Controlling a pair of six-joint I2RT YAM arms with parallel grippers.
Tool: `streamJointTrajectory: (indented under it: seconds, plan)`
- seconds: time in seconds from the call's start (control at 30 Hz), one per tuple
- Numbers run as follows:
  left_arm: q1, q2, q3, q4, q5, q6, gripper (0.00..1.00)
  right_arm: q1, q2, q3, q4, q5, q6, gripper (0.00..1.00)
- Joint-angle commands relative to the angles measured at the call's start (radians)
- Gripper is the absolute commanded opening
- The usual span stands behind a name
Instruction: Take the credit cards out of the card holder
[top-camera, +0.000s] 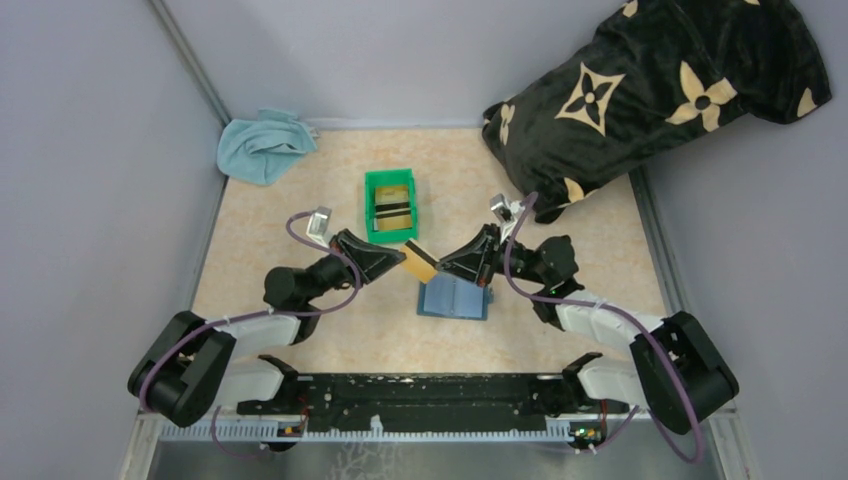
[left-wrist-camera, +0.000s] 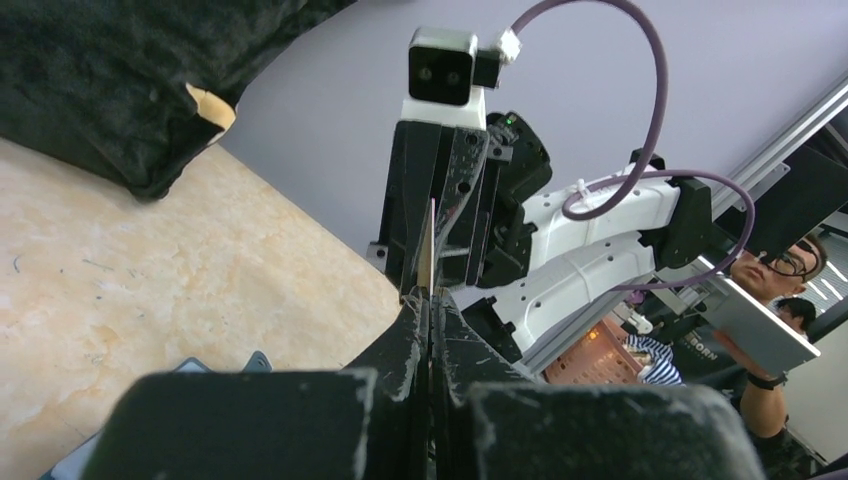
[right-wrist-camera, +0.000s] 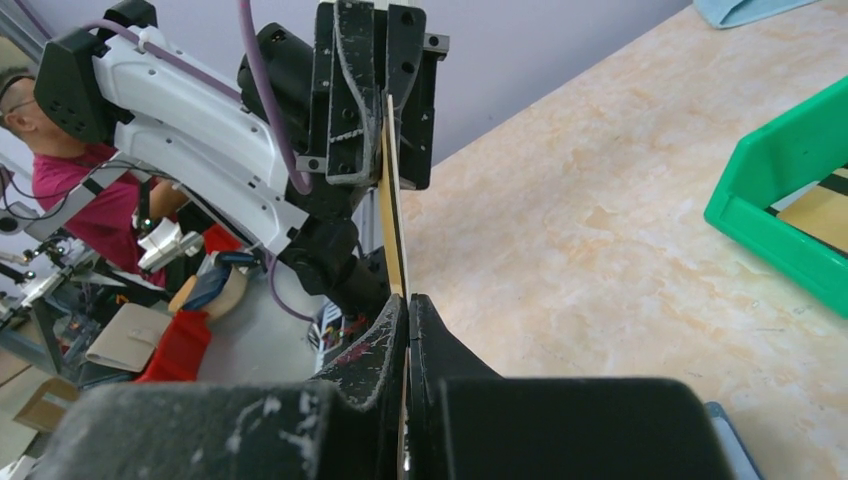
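Note:
A tan credit card (top-camera: 419, 264) hangs in the air between my two grippers, just above the far left corner of the open blue card holder (top-camera: 455, 298), which lies flat on the table. My left gripper (top-camera: 401, 262) is shut on the card's left end. My right gripper (top-camera: 440, 268) is shut on its right end. In the left wrist view the card (left-wrist-camera: 428, 255) shows edge-on, running from my left gripper (left-wrist-camera: 430, 300) to the right one. In the right wrist view the card (right-wrist-camera: 393, 220) runs from my right gripper (right-wrist-camera: 408, 300) to the left one.
A green bin (top-camera: 391, 205) stands just behind the grippers and holds flat tan and dark cards; it also shows in the right wrist view (right-wrist-camera: 780, 190). A black patterned cushion (top-camera: 650, 90) fills the back right. A light blue cloth (top-camera: 260, 145) lies at the back left.

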Motion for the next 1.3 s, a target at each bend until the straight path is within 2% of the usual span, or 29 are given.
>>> streamJointTrajectory:
  seconds: [0.0, 0.3, 0.5, 0.57, 0.6, 0.67, 0.73, 0.8, 0.9, 1.07, 1.13, 1.27]
  plan:
    - [0.006, -0.019, -0.037, 0.254, 0.000, 0.001, 0.01, -0.067, -0.002, 0.089, -0.030, -0.007, -0.047, 0.00]
    - [0.013, -0.084, -0.085, 0.180, -0.012, 0.042, 0.01, -0.092, 0.033, 0.162, -0.048, -0.035, -0.055, 0.00]
    - [0.013, -0.087, -0.104, 0.155, 0.000, 0.056, 0.04, -0.098, 0.058, 0.185, -0.041, -0.022, -0.049, 0.00]
    - [0.013, -0.084, -0.114, 0.155, 0.001, 0.056, 0.07, -0.101, 0.064, 0.198, -0.039, -0.020, -0.050, 0.00]
    - [0.014, -0.083, -0.118, 0.156, -0.001, 0.057, 0.15, -0.102, 0.067, 0.205, -0.041, -0.022, -0.051, 0.00]
    - [0.016, -0.087, -0.128, 0.146, -0.012, 0.060, 0.45, -0.106, 0.076, 0.220, -0.039, -0.026, -0.057, 0.00]
    - [0.020, -0.105, -0.136, 0.106, -0.041, 0.078, 0.65, -0.111, 0.092, 0.237, -0.037, -0.029, -0.058, 0.00]
    - [0.027, -0.137, -0.146, 0.035, -0.078, 0.111, 0.77, -0.114, 0.112, 0.252, -0.026, -0.032, -0.058, 0.00]
    - [0.039, -0.223, -0.166, -0.113, -0.163, 0.161, 0.82, -0.115, 0.167, 0.286, -0.052, -0.015, -0.085, 0.00]
    - [0.044, -0.457, -0.153, -0.465, -0.298, 0.270, 0.80, -0.115, 0.349, 0.465, -0.299, 0.059, -0.208, 0.00]
    - [0.047, -0.528, -0.121, -0.614, -0.313, 0.314, 0.80, -0.114, 0.434, 0.587, -0.455, 0.095, -0.266, 0.00]
    - [0.047, -0.622, -0.071, -0.771, -0.324, 0.380, 0.80, -0.105, 0.627, 0.865, -0.784, 0.170, -0.364, 0.00]
